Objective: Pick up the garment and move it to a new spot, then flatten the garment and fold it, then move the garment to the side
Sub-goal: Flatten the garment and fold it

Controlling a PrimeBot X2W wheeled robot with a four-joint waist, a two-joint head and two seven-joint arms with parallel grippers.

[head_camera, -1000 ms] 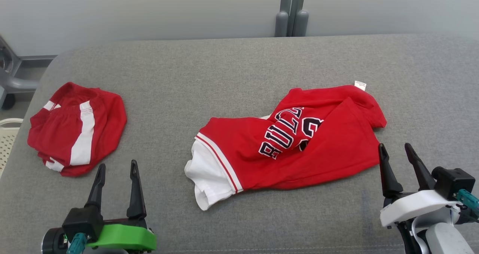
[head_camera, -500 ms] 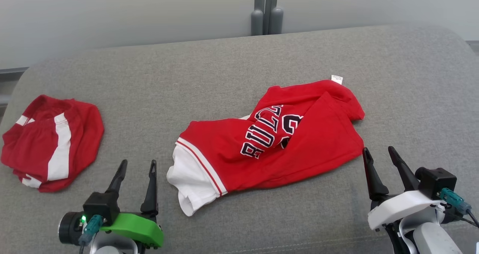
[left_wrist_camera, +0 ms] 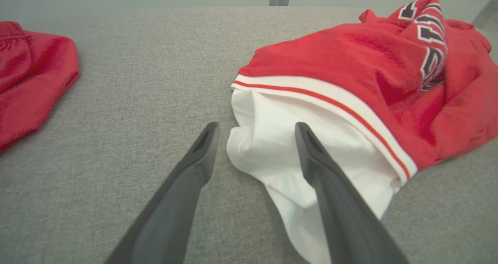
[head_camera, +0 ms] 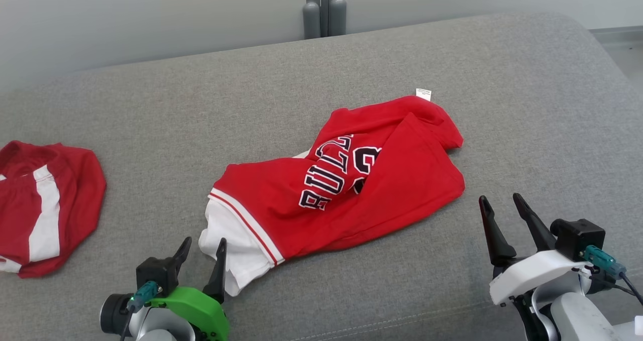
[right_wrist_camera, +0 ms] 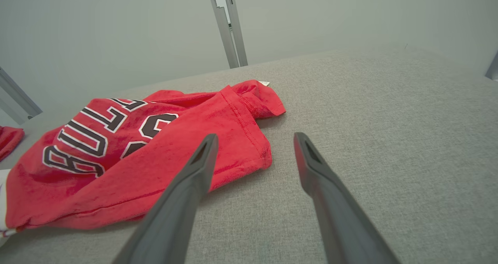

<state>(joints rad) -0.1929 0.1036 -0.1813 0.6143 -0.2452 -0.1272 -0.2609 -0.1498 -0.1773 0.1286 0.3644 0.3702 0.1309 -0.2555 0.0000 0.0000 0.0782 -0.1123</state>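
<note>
Lying crumpled mid-way across the grey upholstered surface (head_camera: 351,296), the red jersey with dark lettering and a white end (head_camera: 346,195) runs its long axis from near-left to far-right in your head view. The white end points at your left gripper (head_camera: 203,244). Its spread fingers bracket that bunched cloth in the left wrist view without pinching it, so that arm is clearly nearer. Your right gripper (head_camera: 501,201), likewise spread and empty, sits near the jersey's red near-right edge but apart from it. A second red garment with a white stripe (head_camera: 50,205) rests well apart on the left. I'd judge the pick belongs to the left arm, closing on the white end.
</note>
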